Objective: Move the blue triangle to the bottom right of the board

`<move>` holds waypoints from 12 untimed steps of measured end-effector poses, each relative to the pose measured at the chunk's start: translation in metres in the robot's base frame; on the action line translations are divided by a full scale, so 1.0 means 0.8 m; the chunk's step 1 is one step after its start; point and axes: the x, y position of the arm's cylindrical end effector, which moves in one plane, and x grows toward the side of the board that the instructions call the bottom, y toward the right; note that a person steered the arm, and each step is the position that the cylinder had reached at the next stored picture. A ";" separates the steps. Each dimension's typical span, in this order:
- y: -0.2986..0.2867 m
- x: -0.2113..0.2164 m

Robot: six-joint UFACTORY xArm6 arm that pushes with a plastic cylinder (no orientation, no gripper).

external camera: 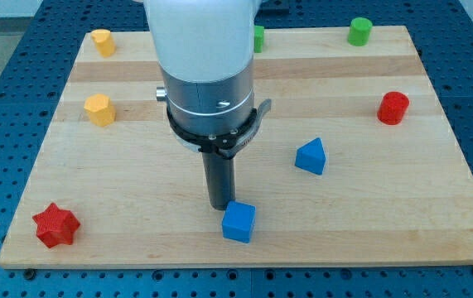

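1. Camera view, the rig: this arm carries no jaws at all, so there is nothing to open, close or grip with. It ends in a straight dark rod, and my tip (222,206) sits low on the pale wooden counter (137,223), just at the upper-left edge of the small blue plastic cube (238,221). Whether it touches that cube I cannot quite tell.

2. Camera view, the task's thing: the small blue plastic triangle block (311,156) lies right of centre, well apart from my tip, up and to the view's right of it. It is nowhere near the bottom right corner, so the move looks not yet made.

3. Why placed so: I judge my tip is poorly set for the push, since it stands below-left of the triangle. Driving the triangle down and right calls for a stance on its upper-left side.

4. Heading: the triangle's apex points toward the view's top, its broad base toward the view's bottom; the long axis seems to run roughly along that base, slightly tilted.

5. Others: a red star-shaped block (55,225) sits at bottom left, a red cylinder (393,108) at right.
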 end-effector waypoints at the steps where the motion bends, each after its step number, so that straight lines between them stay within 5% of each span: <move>1: -0.005 -0.038; 3: 0.078 -0.102; 6: 0.260 -0.034; 10: 0.196 -0.076; 12: 0.194 -0.021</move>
